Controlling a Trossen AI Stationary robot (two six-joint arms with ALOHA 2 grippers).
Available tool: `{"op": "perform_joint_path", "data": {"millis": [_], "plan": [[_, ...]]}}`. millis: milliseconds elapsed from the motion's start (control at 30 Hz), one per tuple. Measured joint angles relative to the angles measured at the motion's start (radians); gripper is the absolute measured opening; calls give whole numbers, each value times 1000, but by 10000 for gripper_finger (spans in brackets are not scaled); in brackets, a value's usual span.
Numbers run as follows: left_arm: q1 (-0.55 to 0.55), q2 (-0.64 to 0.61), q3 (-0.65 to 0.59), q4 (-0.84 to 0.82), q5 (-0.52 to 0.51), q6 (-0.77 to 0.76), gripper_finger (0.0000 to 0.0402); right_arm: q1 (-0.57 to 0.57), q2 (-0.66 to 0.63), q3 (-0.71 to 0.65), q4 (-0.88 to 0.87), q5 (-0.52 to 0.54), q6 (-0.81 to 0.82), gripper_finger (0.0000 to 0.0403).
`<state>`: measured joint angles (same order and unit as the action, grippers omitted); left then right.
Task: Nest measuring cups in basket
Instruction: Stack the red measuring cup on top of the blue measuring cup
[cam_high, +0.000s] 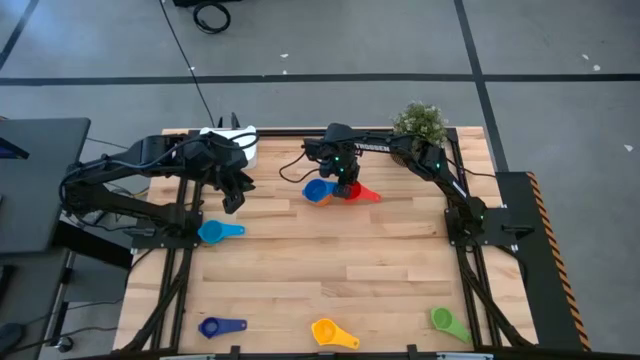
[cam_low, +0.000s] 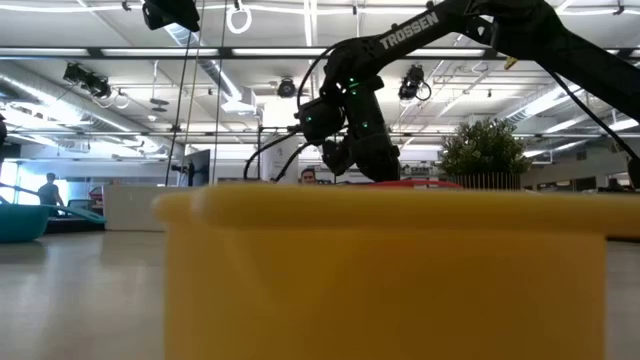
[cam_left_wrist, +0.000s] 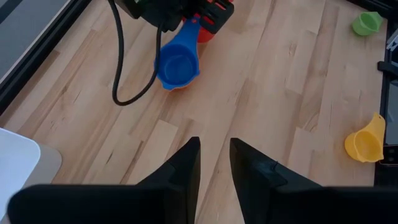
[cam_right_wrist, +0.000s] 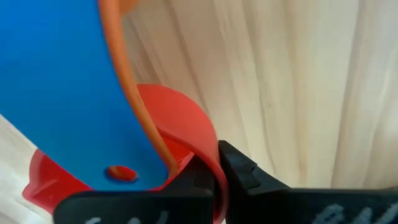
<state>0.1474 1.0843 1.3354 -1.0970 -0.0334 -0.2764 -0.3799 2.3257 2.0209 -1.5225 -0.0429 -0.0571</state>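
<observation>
My right gripper (cam_high: 348, 188) is at the table's far middle, shut on the red cup (cam_high: 367, 194). Beside it, the blue cup (cam_high: 317, 190) sits nested in the orange cup (cam_left_wrist: 180, 87); its handle (cam_right_wrist: 68, 93) crosses the right wrist view. My left gripper (cam_high: 233, 193) hovers left of them, fingers a narrow gap apart, holding nothing. The white basket (cam_high: 243, 142) stands at the far edge, partly under the left arm. The light blue cup (cam_high: 215, 232), dark blue cup (cam_high: 220, 326), yellow cup (cam_high: 331, 333) and green cup (cam_high: 447, 320) rest on the table. My right gripper (cam_right_wrist: 214, 165) pinches the red cup's wall (cam_right_wrist: 208, 140) at its rim, one finger inside the bowl and one outside. The fingers come from above, pointing down. Whether the cup is off the table I cannot tell.
A potted plant (cam_high: 419, 120) stands at the far right corner. The yellow cup (cam_low: 390, 270) fills the low view's foreground. A black cable (cam_left_wrist: 118, 68) hangs from the right arm near the blue cup. Bare wood lies across the table's middle (cam_high: 330, 260).
</observation>
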Motion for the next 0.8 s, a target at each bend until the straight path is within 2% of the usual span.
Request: {"op": "perform_joint_path", "data": {"millis": [667,800], "plan": [[0,0,0,0,-24,2,94,-76,0,-171,-48,-3,-30,8],[0,0,0,1,-26,2,94,-87,0,-186,-49,-34,-44,8]]}}
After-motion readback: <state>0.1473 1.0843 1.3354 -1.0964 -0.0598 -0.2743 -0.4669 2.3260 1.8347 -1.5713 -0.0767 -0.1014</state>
